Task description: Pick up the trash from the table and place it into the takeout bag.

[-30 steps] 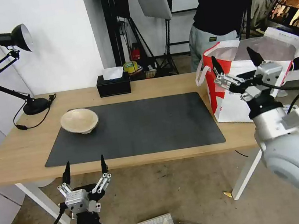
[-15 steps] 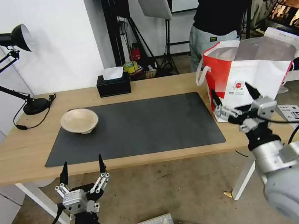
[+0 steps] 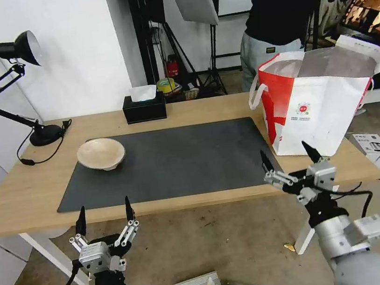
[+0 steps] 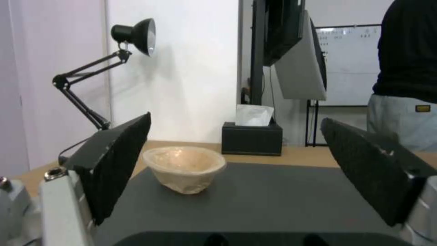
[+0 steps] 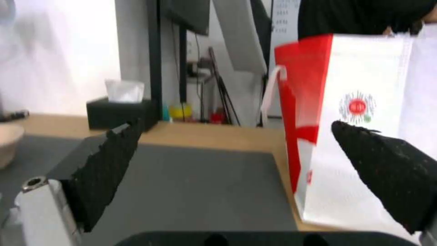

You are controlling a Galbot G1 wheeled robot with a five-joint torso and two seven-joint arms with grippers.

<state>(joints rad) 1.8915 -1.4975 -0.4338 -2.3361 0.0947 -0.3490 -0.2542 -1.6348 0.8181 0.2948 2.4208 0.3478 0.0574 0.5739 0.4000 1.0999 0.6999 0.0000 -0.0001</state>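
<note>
The left gripper (image 3: 105, 214) hangs with its jaws apart and empty just off the counter's (image 3: 23, 194) near edge, and the shallow beige bowl (image 3: 101, 153) sits straight ahead of it on the dark mat (image 3: 178, 163), upright and round. The right gripper (image 3: 291, 163), also spread and empty, hangs near the takeout bag (image 3: 317, 105) at the counter's far right end, well apart from the bowl, so the left arm looks the better placed.

Silver arms, black-tipped end effector (image 3: 287, 157) fingers (cabled)

White wall (image 3: 78, 49), bare concrete floor (image 3: 223, 246), black desk lamp (image 3: 12, 87).
</note>
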